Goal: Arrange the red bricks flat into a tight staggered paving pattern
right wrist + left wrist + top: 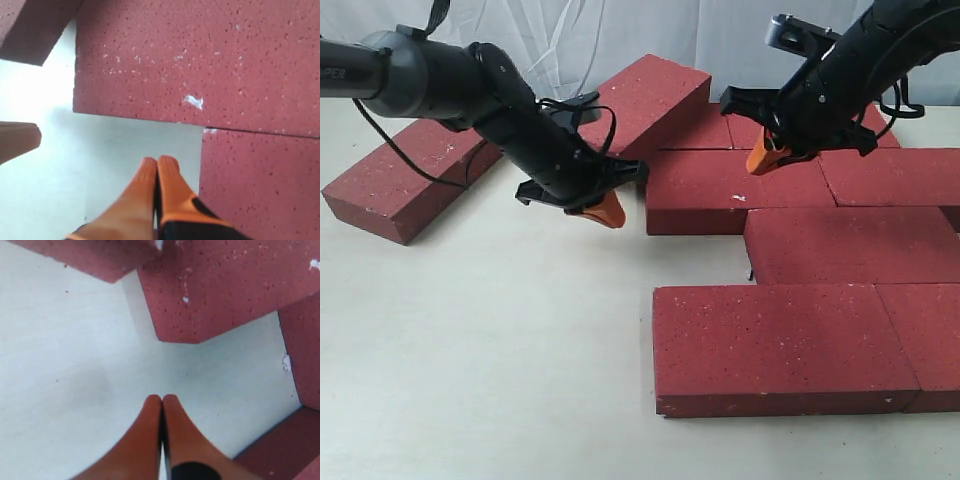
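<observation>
Lying flat on the pale, smooth bench (490, 340), most red bricks (780, 345) sit close together in stepped rows on the right. They are long blocks, rough, with tiny white dots. A leaning brick (645, 95) rests tilted at the back. A lone brick (405, 180) lies far left. The left tool (605, 208) and right tool (765, 157) have orange tips pressed together, holding nothing.
</observation>
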Robot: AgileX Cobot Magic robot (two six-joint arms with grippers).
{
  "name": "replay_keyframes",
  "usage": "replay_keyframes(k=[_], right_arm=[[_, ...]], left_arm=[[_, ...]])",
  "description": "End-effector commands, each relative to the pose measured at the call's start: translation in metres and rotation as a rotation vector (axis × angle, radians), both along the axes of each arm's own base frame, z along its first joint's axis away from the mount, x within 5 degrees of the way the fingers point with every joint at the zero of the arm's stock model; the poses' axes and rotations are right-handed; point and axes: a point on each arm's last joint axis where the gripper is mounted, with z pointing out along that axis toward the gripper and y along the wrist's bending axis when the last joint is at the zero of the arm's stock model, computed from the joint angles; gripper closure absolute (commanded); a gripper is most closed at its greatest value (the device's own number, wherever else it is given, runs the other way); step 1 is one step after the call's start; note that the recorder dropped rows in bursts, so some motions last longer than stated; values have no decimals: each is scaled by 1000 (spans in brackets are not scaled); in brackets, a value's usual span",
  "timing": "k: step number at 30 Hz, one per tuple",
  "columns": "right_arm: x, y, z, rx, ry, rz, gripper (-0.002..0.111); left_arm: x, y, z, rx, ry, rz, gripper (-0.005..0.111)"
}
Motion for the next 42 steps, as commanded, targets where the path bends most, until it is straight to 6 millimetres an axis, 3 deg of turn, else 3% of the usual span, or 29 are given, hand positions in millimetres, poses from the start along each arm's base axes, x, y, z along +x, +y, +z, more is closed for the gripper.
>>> replay_keyframes(k=[1,6,13,28,31,42], right_arm=[[-22,-6,2,-6,-17,17,109],[-42,-13,-6,-22,-39,8,109],[-56,-11,-8,56,-79,-38,109],[-59,-7,-4,101,-88,22,109],[-59,-7,-4,99,-92,29,109],[-58,-7,-4,93,-109,35,109]], left_arm=[[-15,8,13,69,-32,-64,107],[-36,24,20,219,-96,-155,107],[-46,51,42,284,-212,-69,107],[-3,161,56,290,-342,312,107],[3,176,54,292,-361,371,107],[25,212,12,331,-383,490,107]])
